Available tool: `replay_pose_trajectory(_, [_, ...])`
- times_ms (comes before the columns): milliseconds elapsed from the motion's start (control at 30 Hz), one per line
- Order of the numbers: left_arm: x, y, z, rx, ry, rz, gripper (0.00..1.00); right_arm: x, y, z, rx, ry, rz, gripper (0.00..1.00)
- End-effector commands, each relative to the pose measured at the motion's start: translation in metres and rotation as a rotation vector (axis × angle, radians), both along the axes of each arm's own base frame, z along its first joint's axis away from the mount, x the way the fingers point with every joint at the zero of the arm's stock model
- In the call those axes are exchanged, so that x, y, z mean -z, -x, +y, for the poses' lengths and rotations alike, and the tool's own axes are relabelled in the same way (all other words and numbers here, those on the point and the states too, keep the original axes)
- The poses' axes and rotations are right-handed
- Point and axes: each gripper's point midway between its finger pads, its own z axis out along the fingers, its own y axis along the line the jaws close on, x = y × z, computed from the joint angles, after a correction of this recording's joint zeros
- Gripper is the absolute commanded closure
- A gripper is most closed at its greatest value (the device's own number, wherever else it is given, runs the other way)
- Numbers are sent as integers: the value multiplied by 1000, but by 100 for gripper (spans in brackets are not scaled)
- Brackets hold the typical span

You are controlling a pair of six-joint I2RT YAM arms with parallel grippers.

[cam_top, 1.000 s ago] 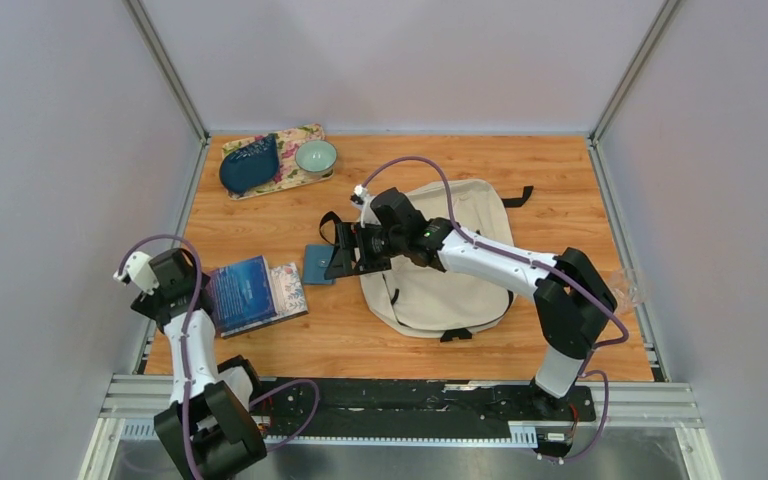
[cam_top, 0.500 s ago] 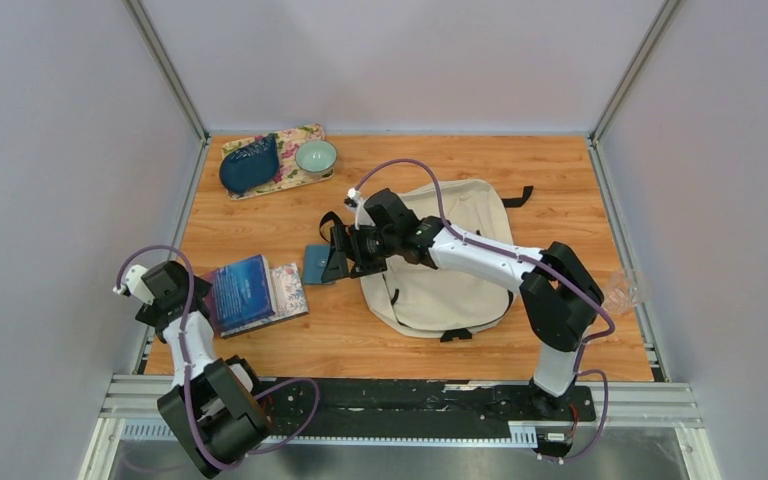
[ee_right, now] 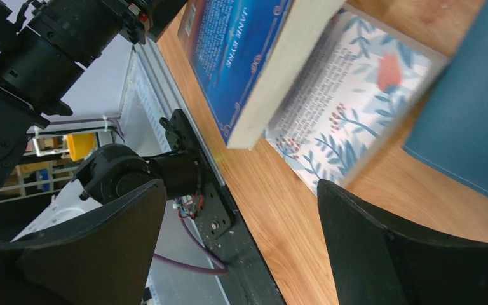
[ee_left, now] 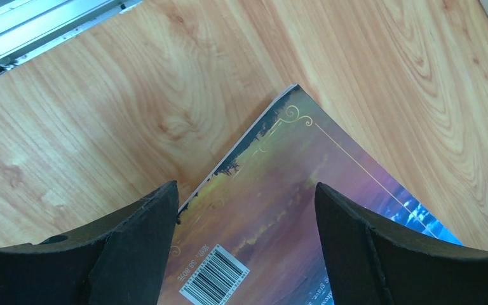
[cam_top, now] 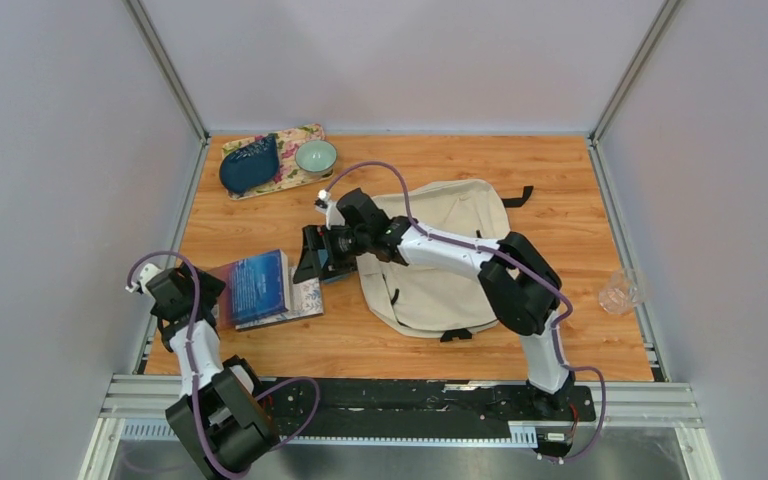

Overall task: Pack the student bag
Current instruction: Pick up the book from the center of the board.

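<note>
Student bag (cam_top: 444, 262): soft, floppy, prob. light; take by black strap (cam_top: 521, 194). L gripper (ee_left: 246, 194), R gripper (ee_right: 241, 190) left of bag, jaws spread, empty.

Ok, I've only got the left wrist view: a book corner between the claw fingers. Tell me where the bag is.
Observer: The student bag lies flat on the table, right of the blue book.
Operator: Report the right claw.
Observer: The right claw is open, held above the table near the blue book's right edge.
Operator: Say what's under that book.
Observer: A floral book, sticking out on its right side.
</note>
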Motion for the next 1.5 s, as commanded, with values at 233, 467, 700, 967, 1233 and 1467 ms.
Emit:
replay_pose_trajectory(233, [19, 6, -34, 83, 122, 4, 16, 10, 7, 52, 14, -192, 221, 9])
replay_pose_trajectory(467, [22, 7, -37, 88, 136, -3, 16, 22, 3, 64, 26, -213, 273, 9])
replay_pose_trajectory(700, [25, 7, -41, 96, 147, -7, 17, 32, 1, 87, 28, -230, 311, 12])
replay_pose_trajectory(967, [24, 4, -44, 115, 162, -24, 17, 39, -5, 108, 27, -235, 322, 30])
replay_pose_trajectory(1233, [21, 3, -44, 112, 161, -28, 17, 36, 1, 108, 22, -236, 307, 86])
replay_pose_trajectory(1467, [-29, -5, -28, 111, 72, -52, 14, -6, -6, 100, 12, -327, 258, 100])
